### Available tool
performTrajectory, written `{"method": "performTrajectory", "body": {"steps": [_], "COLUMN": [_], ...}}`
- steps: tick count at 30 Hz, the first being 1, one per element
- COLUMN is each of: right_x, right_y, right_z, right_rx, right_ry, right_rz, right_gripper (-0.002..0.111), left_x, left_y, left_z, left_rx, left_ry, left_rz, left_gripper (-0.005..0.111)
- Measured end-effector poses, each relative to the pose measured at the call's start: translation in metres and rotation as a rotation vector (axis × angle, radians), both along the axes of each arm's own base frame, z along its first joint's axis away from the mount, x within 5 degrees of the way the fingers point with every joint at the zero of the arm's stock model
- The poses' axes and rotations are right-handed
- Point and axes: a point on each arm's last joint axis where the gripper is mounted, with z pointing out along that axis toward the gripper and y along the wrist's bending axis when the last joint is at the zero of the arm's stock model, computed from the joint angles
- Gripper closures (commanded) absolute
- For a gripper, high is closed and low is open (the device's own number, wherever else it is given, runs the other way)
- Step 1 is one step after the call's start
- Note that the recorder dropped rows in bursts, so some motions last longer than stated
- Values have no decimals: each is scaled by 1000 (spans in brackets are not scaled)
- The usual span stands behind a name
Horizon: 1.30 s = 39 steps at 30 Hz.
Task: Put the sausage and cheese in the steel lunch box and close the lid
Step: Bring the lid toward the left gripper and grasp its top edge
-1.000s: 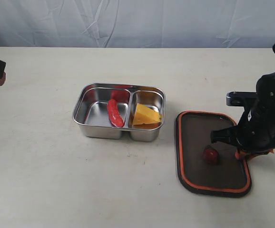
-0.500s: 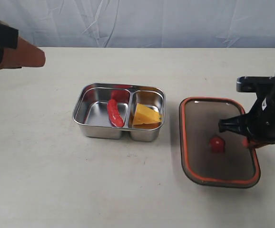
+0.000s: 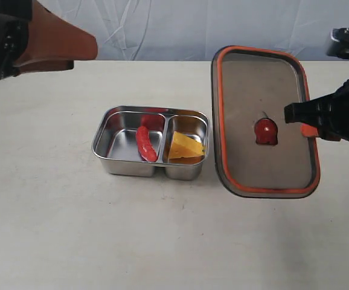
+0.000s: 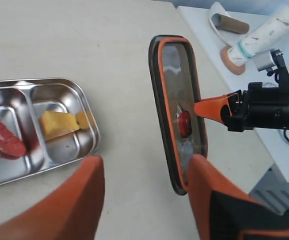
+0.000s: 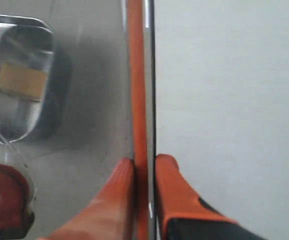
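The steel lunch box [image 3: 121, 121] stands on the table with the red sausage [image 3: 145, 144] in its left compartment and the yellow cheese [image 3: 185, 147] in its right one. To its right the dark lid [image 3: 247, 96] hangs in the air, orange seal rim and red valve [image 3: 265, 131] facing the exterior camera. My right gripper [image 3: 308, 125] is shut on the lid's right edge; the rim [image 5: 137, 100] runs between its fingers [image 5: 119, 190]. My left gripper [image 4: 144, 172] is open and empty, raised at the far left, looking down on the lunch box [image 4: 79, 105] and lid [image 4: 174, 70].
Pale tabletop [image 3: 162, 241] surrounds the box, with a wrinkled blue backdrop [image 3: 180, 27] behind. In the left wrist view, a white roll [image 4: 264, 32] and small items lie on a side surface beyond the table's edge.
My right gripper has lifted the lid off the table and tilted it up, raising it toward the back. My left arm has swung into view at the upper left.
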Motion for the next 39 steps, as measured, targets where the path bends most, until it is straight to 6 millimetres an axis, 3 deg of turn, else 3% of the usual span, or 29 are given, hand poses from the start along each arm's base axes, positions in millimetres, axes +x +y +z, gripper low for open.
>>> {"method": "performTrajectory", "body": {"steps": [6,22,32,39], "right_x": [-6,-14,-17,-17], "right_y": [11,35,50,65], "right_z": [9,16,20,21], "right_rx": [116,242,272,276], "right_ry": [-20,-59,-75,-72], "right_rz": [93,217,254,303], "right_gripper": [109,109,109,109], "left_x": [12,35,35,30], "left_y": [-14,-27,-30,-50], "left_z": [-9,-28,-28,-34], "left_rx": [-90,-155,-171,-155], "left_ry": [38,60,26,29], "left_rz": [-115,-199,-233,-276], "left_gripper": [57,57,57,58]}}
